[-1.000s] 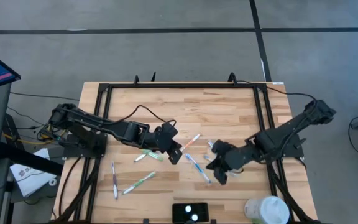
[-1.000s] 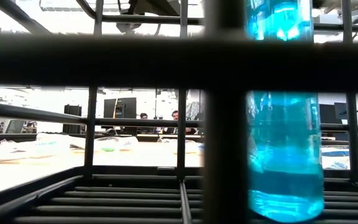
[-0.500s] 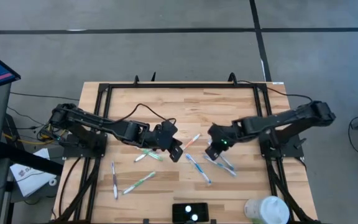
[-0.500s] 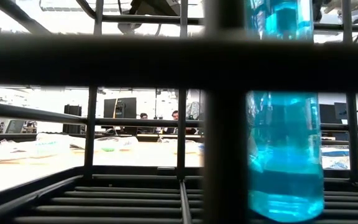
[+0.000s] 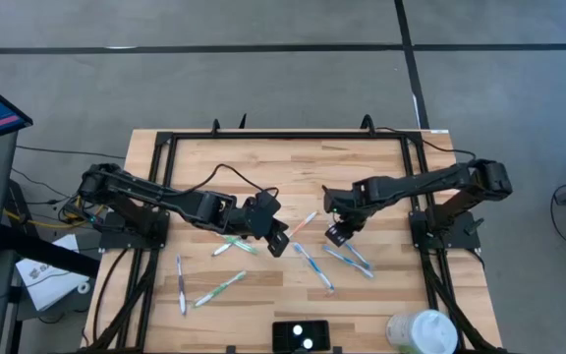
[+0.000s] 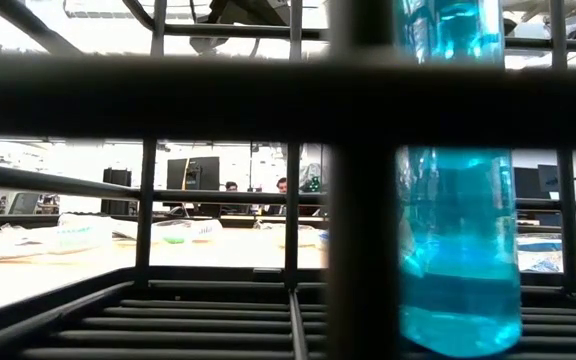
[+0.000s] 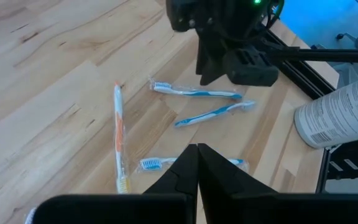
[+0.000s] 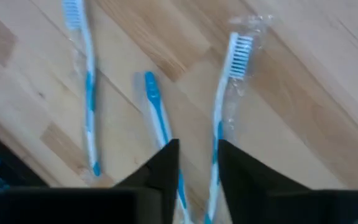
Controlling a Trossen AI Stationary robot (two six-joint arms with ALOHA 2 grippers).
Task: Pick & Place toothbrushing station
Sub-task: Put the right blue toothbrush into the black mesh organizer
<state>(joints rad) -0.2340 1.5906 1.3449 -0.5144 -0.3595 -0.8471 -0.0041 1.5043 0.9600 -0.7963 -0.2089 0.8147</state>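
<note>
The right gripper (image 5: pixel 336 234), jaws barely parted and empty, should drop straight over one blue toothbrush (image 8: pixel 160 121); the left gripper (image 5: pixel 275 242) waits closed, empty.

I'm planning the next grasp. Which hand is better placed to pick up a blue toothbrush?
Right. The right hand hovers directly over a blue toothbrush, fingers apart on either side of its handle; the left hand sits farther away with fingers shut.
</note>
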